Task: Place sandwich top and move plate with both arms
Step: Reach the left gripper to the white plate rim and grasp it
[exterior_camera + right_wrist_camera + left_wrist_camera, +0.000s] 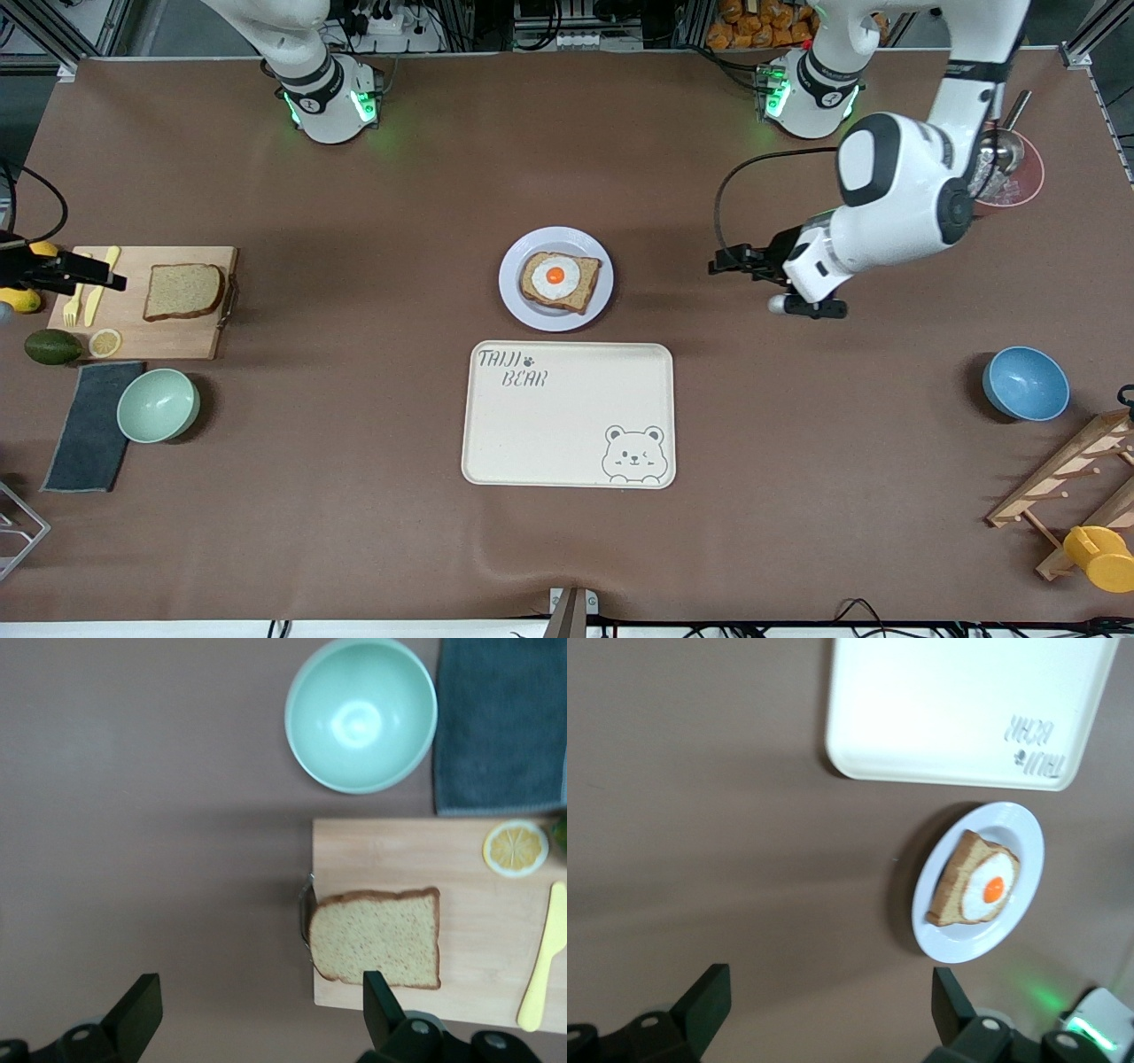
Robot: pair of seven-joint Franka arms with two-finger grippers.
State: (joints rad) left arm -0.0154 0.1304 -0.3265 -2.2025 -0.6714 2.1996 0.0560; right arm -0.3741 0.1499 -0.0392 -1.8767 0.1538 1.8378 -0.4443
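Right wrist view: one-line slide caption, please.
Open right gripper over bare table beside the board bearing the bread slice; green bowl nearby.

Brown table covering [354, 496], slightly wrinkled near the lower centre of the frame. Metal frame posts [53, 31] at the upper corners. Cables and a power strip [381, 22] along the top edge. Orange packets [753, 22] at upper right of centre.

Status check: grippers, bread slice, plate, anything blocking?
Left gripper open, over bare table beside plate. Right gripper open, over table near the cutting board's edge. Sandwich top untouched on board. Nothing blocking.
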